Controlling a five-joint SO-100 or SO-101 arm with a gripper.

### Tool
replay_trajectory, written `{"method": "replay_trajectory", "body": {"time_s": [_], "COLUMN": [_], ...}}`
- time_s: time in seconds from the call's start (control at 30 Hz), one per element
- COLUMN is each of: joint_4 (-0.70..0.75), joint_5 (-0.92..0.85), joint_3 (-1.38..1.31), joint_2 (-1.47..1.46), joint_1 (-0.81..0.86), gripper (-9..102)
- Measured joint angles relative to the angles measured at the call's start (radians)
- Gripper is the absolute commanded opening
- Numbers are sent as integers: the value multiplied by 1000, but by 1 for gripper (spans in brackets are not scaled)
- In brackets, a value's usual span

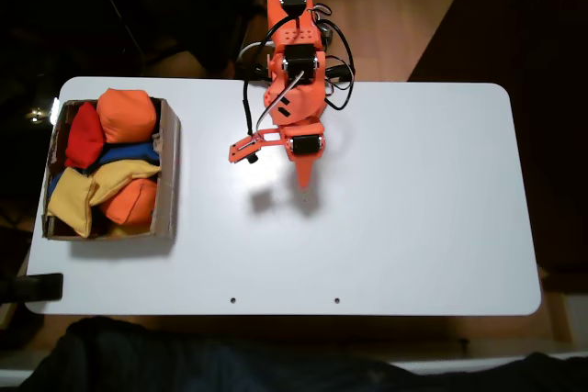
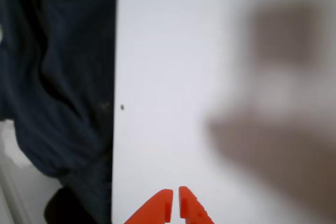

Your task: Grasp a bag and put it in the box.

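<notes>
In the fixed view the brown cardboard box sits at the table's left end. Inside it lie yellow bags, orange, red and blue ones, packed close together. My orange gripper hangs over the middle of the white table, well right of the box, pointing toward the front edge. Its fingers are closed together with nothing between them. The wrist view shows the two orange fingertips nearly touching above bare white table.
The white table stretches right and forward of the arm. Two small holes mark its front edge. Dark fabric lies beyond the table edge in the wrist view. A dark object sits at the front left corner.
</notes>
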Motion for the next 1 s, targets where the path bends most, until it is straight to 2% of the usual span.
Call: {"method": "replay_trajectory", "body": {"time_s": [0.23,1.0], "joint_4": [34,163], "joint_5": [63,77], "joint_3": [38,98], "joint_2": [40,118], "joint_1": [0,25], "gripper": [0,1]}}
